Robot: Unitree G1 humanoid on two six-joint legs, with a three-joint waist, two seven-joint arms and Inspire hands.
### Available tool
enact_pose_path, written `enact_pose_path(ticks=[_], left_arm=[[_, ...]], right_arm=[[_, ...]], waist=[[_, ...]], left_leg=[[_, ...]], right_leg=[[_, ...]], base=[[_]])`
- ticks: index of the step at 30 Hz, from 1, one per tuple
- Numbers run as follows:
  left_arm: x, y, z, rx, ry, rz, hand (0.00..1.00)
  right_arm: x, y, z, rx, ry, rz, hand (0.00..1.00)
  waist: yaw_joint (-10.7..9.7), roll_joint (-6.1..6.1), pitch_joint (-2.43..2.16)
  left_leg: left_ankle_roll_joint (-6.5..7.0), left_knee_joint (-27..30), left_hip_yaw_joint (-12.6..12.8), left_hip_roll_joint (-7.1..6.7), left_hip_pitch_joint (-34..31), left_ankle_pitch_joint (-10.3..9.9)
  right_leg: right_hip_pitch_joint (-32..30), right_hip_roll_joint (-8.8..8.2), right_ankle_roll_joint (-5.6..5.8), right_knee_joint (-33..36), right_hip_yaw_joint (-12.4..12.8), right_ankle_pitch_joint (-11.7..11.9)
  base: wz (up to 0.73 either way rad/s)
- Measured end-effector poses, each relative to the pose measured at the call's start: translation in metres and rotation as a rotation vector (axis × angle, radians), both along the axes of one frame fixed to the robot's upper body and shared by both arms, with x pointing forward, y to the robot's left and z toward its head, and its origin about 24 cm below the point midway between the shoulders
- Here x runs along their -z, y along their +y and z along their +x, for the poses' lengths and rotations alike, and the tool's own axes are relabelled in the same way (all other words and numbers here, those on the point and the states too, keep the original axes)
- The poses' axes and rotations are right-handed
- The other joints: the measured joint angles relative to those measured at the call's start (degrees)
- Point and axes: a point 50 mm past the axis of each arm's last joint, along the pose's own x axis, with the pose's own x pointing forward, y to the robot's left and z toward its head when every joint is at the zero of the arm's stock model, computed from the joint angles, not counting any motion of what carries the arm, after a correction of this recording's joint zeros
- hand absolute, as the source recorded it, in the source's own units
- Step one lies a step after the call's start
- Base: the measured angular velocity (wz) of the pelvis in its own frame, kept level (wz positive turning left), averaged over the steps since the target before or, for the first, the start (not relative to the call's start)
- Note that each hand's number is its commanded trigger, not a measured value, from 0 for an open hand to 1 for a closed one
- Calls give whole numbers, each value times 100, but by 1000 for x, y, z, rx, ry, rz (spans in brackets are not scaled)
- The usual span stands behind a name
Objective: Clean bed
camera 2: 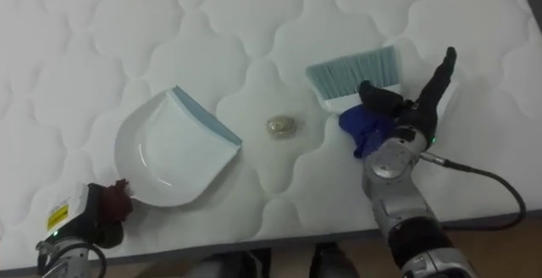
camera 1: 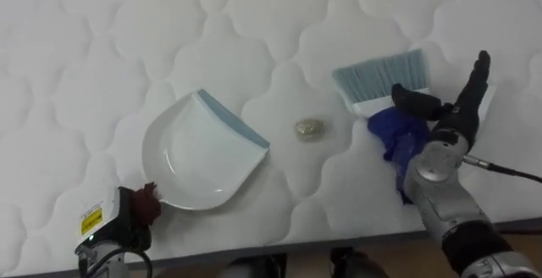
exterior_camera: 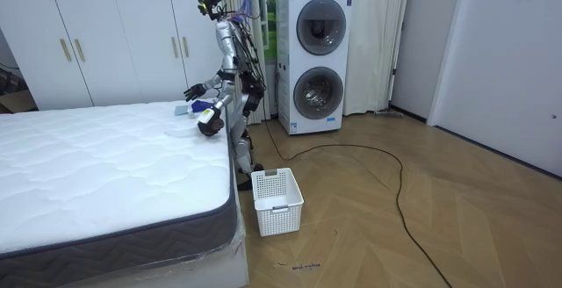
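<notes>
A white dustpan (camera 1: 201, 152) with a pale blue lip lies on the white mattress (camera 1: 102, 49). My left hand (camera 1: 129, 214) is at its lower left, curled round the dark red handle (camera 1: 152, 200). A small crumpled scrap (camera 1: 310, 130) lies to the right of the pan's lip. Further right lies a brush with pale blue bristles (camera 1: 380, 73) and a blue handle (camera 1: 396, 136). My right hand (camera 1: 454, 108) rests over the brush with fingers stretched straight and thumb spread towards the bristles. In the room view I stand at the bed's side, both arms over the mattress (exterior_camera: 88, 165).
The mattress edge (camera 1: 339, 237) runs along the bottom of the eye views, close to my body. On the wooden floor by the bed stands a white basket (exterior_camera: 277, 200). Stacked washing machines (exterior_camera: 316, 60) are behind me, with a dark cord (exterior_camera: 386, 161) across the floor.
</notes>
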Motion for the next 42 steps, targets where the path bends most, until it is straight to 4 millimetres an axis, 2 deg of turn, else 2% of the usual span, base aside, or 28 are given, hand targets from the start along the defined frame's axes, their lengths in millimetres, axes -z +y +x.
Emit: enact_pose_path(ticks=[6,14,22,24,30,37,42], left_arm=[[4,-4,-5,-11,23,-7,100],[13,-7,-20,-31,64,-14,100],[16,-8,-28,-53,61,-19,100],[17,-7,-33,-62,66,-18,100],[18,-4,-39,-76,66,-9,100],[16,7,-40,-104,72,-24,100],[15,9,-40,-118,61,-39,100]], right_arm=[[2,16,0,-35,-6,28,0],[9,33,-5,-109,9,53,0],[43,30,-39,-148,125,-6,0],[46,28,-44,-150,137,-23,0],[62,13,-65,-150,219,-71,0],[69,12,-70,-175,256,-75,0],[69,10,-71,-162,255,-94,0]], waist=[[-15,90,-57],[-46,108,-66],[-88,108,-68],[-150,100,-95],[-258,52,-123],[-413,-89,-132],[-520,-102,-128]], left_leg=[[1,-20,36,1,33,1],[-2,-220,105,11,391,2],[-2,-373,149,1,390,3],[-1,-388,152,0,393,3],[7,-392,166,-13,399,10],[8,-353,179,-1,421,12],[12,-282,179,2,321,9]], right_leg=[[1,3,0,1,21,0],[312,6,-8,-180,22,-6],[285,-25,-3,-218,-18,-6],[287,-47,1,-233,-22,-8],[288,-83,5,-275,-53,-10],[327,-85,7,-296,-42,-12],[263,-86,31,-291,-44,5]], base=[[-1],[-4],[-2],[0],[0],[0],[1]])
